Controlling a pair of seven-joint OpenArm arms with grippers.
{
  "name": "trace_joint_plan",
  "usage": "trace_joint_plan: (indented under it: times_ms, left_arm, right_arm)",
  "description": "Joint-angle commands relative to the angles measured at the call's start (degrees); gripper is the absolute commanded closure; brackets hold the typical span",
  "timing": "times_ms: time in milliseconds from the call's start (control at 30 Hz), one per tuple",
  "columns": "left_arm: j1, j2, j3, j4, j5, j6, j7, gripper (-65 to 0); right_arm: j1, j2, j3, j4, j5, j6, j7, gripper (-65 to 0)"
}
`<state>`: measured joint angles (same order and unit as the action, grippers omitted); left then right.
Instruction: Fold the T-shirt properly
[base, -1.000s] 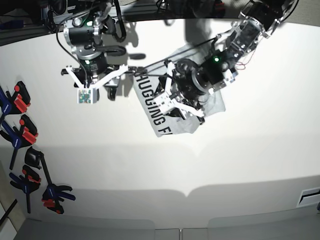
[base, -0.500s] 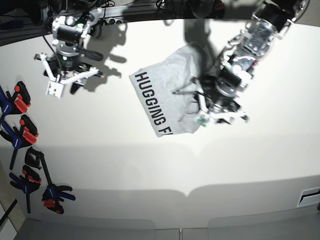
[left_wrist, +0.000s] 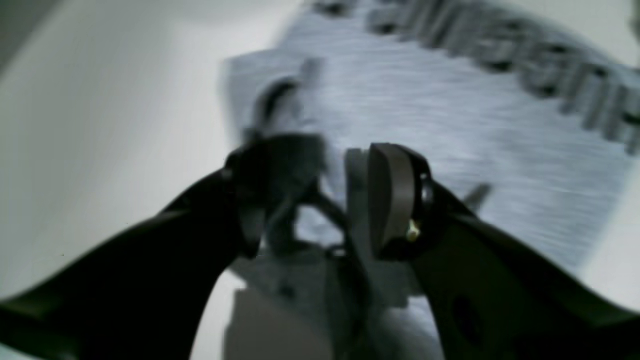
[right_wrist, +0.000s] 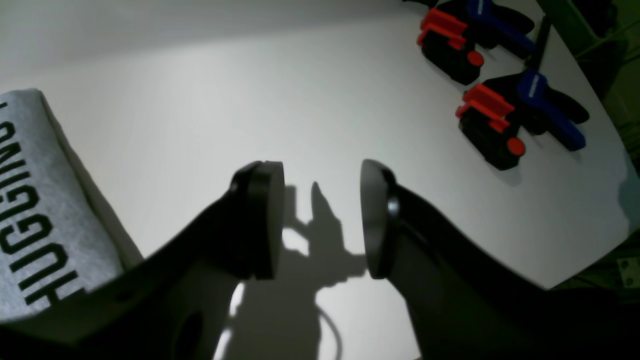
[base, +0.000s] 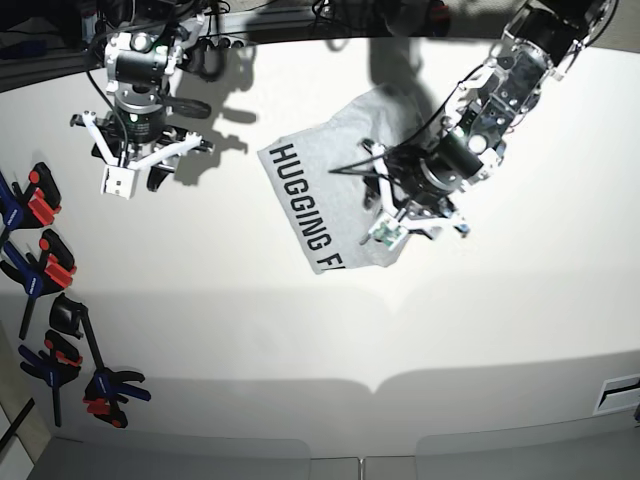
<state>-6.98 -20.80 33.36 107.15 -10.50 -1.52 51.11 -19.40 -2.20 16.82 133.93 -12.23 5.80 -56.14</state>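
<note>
The T-shirt (base: 335, 185) lies folded into a compact grey bundle on the white bench (base: 500, 320), toward the far middle of it, with the black lettering "HUGGING F" running down its left edge in the base view. The left gripper (base: 415, 205) hangs over the bundle's right part; its wrist view is blurred, but the two dark fingers (left_wrist: 390, 200) show a narrow gap with pale fabric visible behind it, and whether they pinch any cloth cannot be told. The right gripper (base: 140, 160) sits well apart from the shirt, over bare bench to the shirt's left in the base view, its jaws spread with only bench and shadow between the pads (right_wrist: 262, 220). In that wrist view the lettered edge of the shirt (right_wrist: 35, 210) shows at the left, and red, blue and black clamps (right_wrist: 505, 125) lie near the bench edge.
</note>
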Motion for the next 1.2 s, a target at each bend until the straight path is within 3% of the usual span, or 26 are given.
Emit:
trace_joint_plan:
  times_ms: [0, 200, 400, 567, 667, 800, 1033, 1100, 1167]
  left_arm:
    - [-0.96, 0.0, -0.37, -0.2, 1.09, 0.59, -2.23, -29.7]
    - [-1.79, 1.75, -0.37, -7.76, 2.97, 0.66, -2.34, -29.7]
    - [-2.16, 1.9, -0.37, -8.39, 2.95, 0.79, -2.36, -29.7]
    - [-4.26, 1.9, -0.37, -8.37, 3.37, 2.14, -2.36, -28.8]
    - [-5.31, 1.88, -0.37, -8.37, 3.61, 2.14, -2.32, -20.8]
    - [-5.55, 1.88, -0.37, -8.37, 5.81, 2.16, -1.66, 0.0]
    - [-5.55, 1.84, -0.37, -8.37, 15.45, 2.14, 5.6, 0.0]
    - [-5.55, 1.64, -0.37, -8.37, 18.14, 2.16, 7.48, 0.0]
    - [-5.55, 1.53, -0.37, -8.39, 20.13, 2.23, 8.28, 0.0]
  right_arm:
    - [0.2, 0.13, 0.04, 1.07, -0.57, -0.31, 1.53, -23.6]
    - [0.2, 0.11, 0.04, 1.07, -0.55, -0.31, 1.27, -23.6]
    - [0.2, 0.13, 0.04, 1.07, -0.33, -0.33, 1.33, -23.6]
    - [0.2, 0.13, 0.04, 1.07, 4.74, -0.24, 1.44, -23.6]
    - [0.2, 0.13, 0.04, 1.07, 5.4, -0.24, 1.57, -23.6]
    - [0.2, 0.13, 0.04, 1.07, 5.4, -0.24, 1.57, -23.6]
    - [0.2, 0.13, 0.04, 1.07, 5.4, -0.04, 1.77, -23.6]
    - [0.2, 0.13, 0.04, 1.07, 5.6, 2.56, 2.19, -23.6]
    - [0.2, 0.13, 0.04, 1.07, 8.13, 7.15, 2.62, -23.6]
